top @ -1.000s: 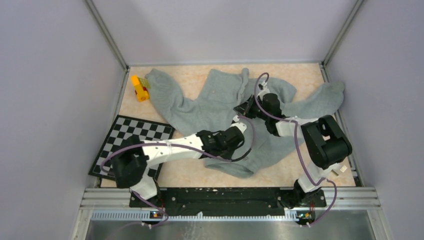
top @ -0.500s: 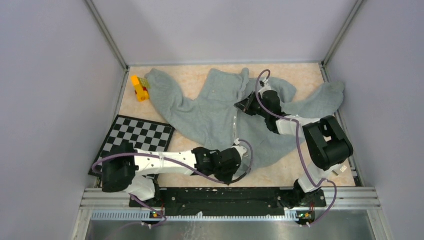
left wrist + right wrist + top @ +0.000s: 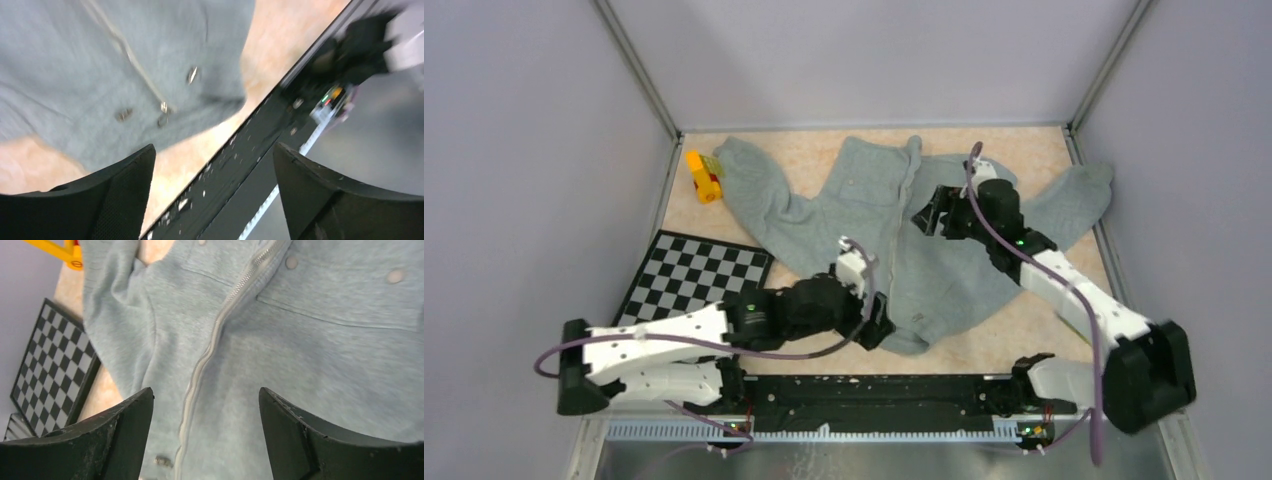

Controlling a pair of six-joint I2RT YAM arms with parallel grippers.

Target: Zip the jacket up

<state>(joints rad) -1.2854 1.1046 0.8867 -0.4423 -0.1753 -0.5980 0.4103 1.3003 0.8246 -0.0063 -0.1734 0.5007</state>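
The grey jacket [image 3: 944, 270] lies spread on the table, sleeves out to both sides. Its zipper [image 3: 894, 250] runs as one closed line from hem to collar. My left gripper [image 3: 874, 325] hovers open over the hem at the near edge, holding nothing. In the left wrist view the zipper's lower end [image 3: 162, 106] and snap buttons lie beyond the left gripper [image 3: 212, 160]. My right gripper [image 3: 929, 212] is open above the chest, just right of the zipper. In the right wrist view the zipper [image 3: 210, 347] passes between the spread fingers of the right gripper [image 3: 205, 405] without touching them.
A yellow toy [image 3: 703, 176] lies at the far left by the sleeve end. A chessboard [image 3: 694, 285] sits at the left, partly under my left arm. The black mounting rail [image 3: 874, 390] borders the near edge, and walls close in the other three sides.
Both grippers have gone from shut to open and let go of the jacket. The left gripper moved from mid-zipper toward the hem. The right arm's elbow swung down and right.
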